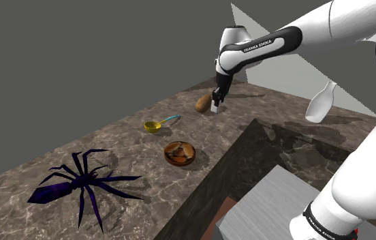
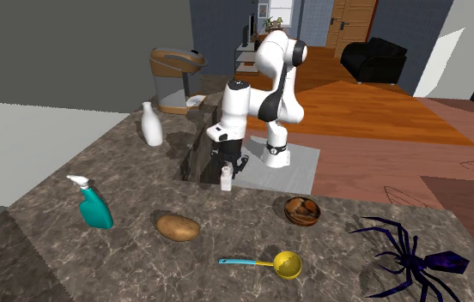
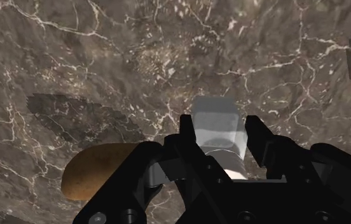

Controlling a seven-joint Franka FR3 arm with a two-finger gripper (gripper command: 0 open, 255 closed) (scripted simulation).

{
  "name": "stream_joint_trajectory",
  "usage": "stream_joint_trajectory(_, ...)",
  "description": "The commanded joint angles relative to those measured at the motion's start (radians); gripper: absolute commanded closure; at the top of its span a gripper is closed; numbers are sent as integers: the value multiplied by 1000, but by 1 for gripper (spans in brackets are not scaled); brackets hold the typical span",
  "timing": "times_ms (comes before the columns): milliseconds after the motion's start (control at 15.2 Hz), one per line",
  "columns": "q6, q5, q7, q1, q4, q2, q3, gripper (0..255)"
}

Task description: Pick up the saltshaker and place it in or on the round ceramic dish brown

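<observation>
A small white saltshaker (image 3: 215, 124) sits clasped between my gripper's two black fingers, and the gripper (image 3: 219, 137) is shut on it. In the shoulder view the gripper (image 1: 217, 95) points down at the far end of the marble counter, with the saltshaker (image 1: 215, 107) at its tips, close over the surface and right beside a potato (image 1: 203, 103). The round brown dish (image 1: 179, 153) lies nearer on the counter, well apart from the gripper. The second exterior view has the saltshaker (image 2: 225, 178) under the gripper (image 2: 229, 165) and the dish (image 2: 302, 210) toward that view's right.
A yellow scoop with a teal handle (image 1: 154, 125) lies between potato and dish. A dark purple spider figure (image 1: 77, 181) sprawls at the counter's near end. The counter's edge lies past the dish. A white bottle (image 2: 151, 125) and a teal spray bottle (image 2: 95, 206) stand further off.
</observation>
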Motion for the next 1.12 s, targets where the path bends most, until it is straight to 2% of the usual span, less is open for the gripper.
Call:
stream_joint_trajectory(0, -11, -2, 23, 11, -8, -16, 12, 255)
stream_joint_trajectory(528, -36, -13, 219, 98, -70, -85, 117, 255)
stream_joint_trajectory(1056, -75, -14, 416, 185, -58, -94, 230, 255)
